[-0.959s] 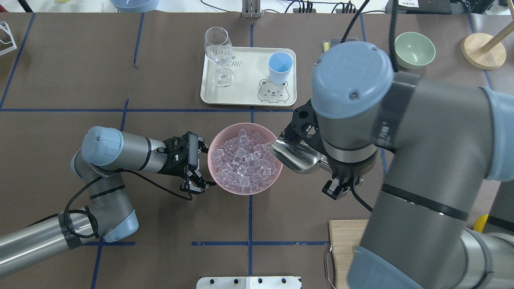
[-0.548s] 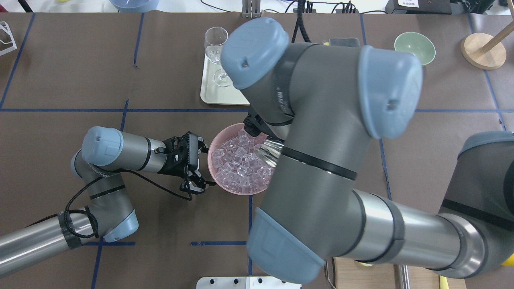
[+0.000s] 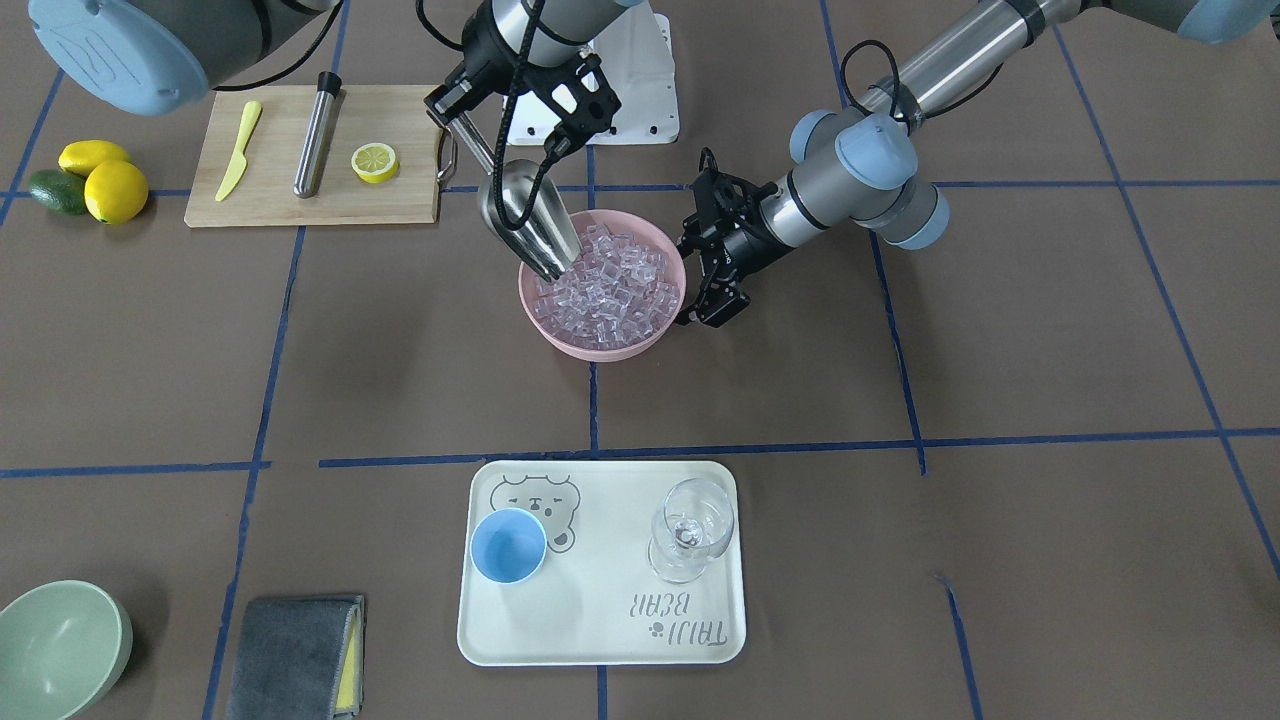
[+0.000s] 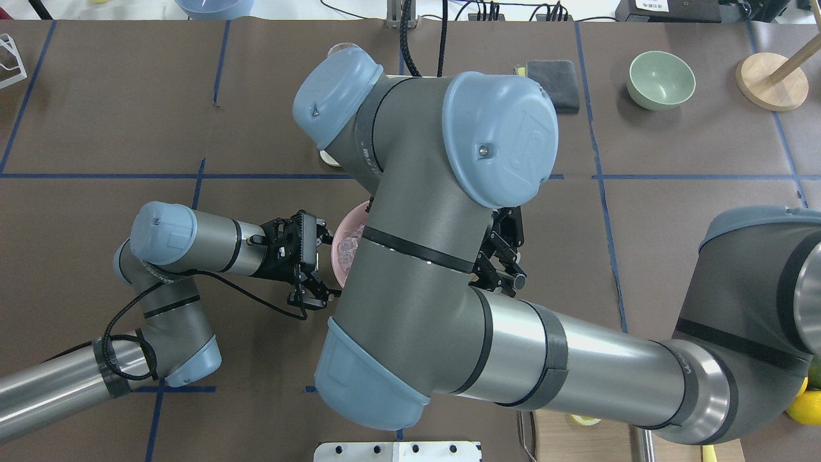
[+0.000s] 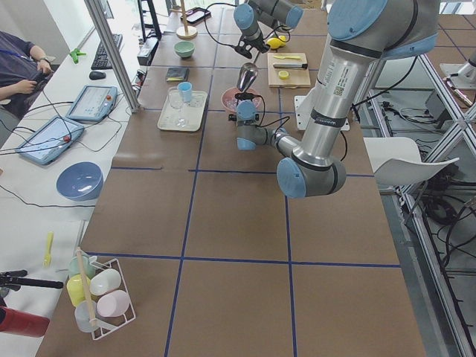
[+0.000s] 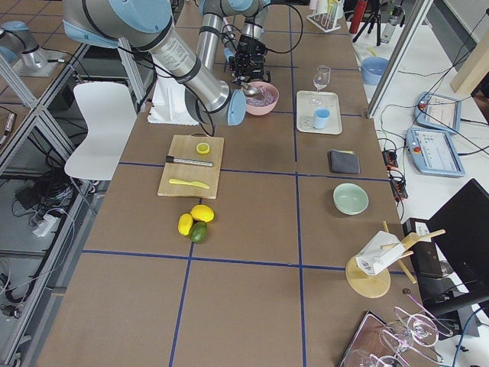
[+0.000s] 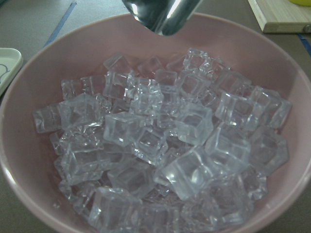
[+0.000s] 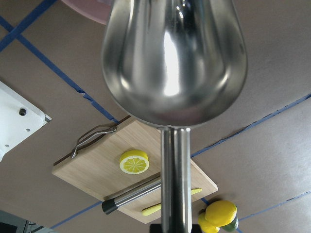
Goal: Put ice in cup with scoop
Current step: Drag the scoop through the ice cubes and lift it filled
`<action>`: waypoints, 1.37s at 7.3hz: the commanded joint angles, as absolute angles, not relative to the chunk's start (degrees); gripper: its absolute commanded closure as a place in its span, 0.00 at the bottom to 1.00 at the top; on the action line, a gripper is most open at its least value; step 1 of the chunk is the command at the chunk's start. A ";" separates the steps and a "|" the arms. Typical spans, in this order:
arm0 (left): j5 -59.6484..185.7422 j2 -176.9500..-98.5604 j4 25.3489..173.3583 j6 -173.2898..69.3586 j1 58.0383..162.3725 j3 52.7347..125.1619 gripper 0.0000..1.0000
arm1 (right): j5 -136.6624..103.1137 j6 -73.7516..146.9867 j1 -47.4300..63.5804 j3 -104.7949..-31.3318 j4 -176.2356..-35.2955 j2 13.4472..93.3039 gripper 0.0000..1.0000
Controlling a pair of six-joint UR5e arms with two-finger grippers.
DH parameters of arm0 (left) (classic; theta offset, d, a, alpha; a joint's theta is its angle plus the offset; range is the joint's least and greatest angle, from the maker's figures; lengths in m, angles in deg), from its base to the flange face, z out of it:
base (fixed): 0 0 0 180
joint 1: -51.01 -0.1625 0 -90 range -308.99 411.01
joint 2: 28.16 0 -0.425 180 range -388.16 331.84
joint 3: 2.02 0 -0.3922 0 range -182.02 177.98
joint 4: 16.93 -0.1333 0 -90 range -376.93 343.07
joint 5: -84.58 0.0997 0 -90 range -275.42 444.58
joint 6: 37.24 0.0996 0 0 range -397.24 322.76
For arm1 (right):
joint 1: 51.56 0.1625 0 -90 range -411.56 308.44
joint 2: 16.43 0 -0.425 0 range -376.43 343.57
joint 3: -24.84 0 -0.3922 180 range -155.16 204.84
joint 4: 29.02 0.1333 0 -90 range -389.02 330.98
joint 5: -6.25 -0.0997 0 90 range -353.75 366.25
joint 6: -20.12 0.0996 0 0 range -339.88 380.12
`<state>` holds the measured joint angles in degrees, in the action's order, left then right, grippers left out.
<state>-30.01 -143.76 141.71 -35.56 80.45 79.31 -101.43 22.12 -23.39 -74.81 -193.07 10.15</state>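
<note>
The steel scoop (image 3: pixel 525 225) points steeply down with its tip above the ice (image 3: pixel 610 285) that fills the pink bowl (image 3: pixel 600 345). My right gripper (image 3: pixel 455 118) is shut on the scoop's thin handle, above the bowl's rim on the robot's side. The scoop's empty trough fills the right wrist view (image 8: pixel 172 63). My left gripper (image 3: pixel 712 305) is at the bowl's other rim and is wide open. Its camera looks into the ice (image 7: pixel 160 145), with the scoop's tip (image 7: pixel 163 14) at the top. The light-blue cup (image 3: pixel 508 545) stands empty on the cream tray (image 3: pixel 600 640).
A wine glass (image 3: pixel 690 530) shares the tray. A cutting board (image 3: pixel 400 200) with a yellow knife, a steel cylinder (image 3: pixel 315 135) and a lemon slice lies near the robot. Lemons (image 3: pixel 100 180), a green bowl (image 3: pixel 55 645) and a grey cloth (image 3: pixel 295 640) lie on the right arm's side.
My right arm has swung over the bowl and tipped the scoop from lying at the rim to pointing down at the ice. It now hides the tray from overhead. The left arm has not moved.
</note>
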 commanded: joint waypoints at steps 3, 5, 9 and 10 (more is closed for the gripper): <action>-29.59 -143.74 142.42 -35.57 80.45 79.19 0.00 | -101.24 21.70 -25.53 -70.61 -193.02 9.14 1.00; -29.59 -143.74 142.42 -35.65 80.45 79.19 0.00 | -99.84 21.79 -26.51 -67.90 -191.54 8.88 1.00; -29.59 -143.82 142.51 -35.65 80.45 79.19 0.00 | -99.75 22.66 -26.51 -63.49 -181.61 9.75 1.00; -29.59 -143.74 142.42 -35.65 80.45 79.19 0.00 | -99.75 22.93 -26.51 -63.31 -177.77 11.76 1.00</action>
<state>-29.59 -143.79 142.46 -35.65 80.45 79.19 -99.76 22.49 -26.51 -63.79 -181.78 10.01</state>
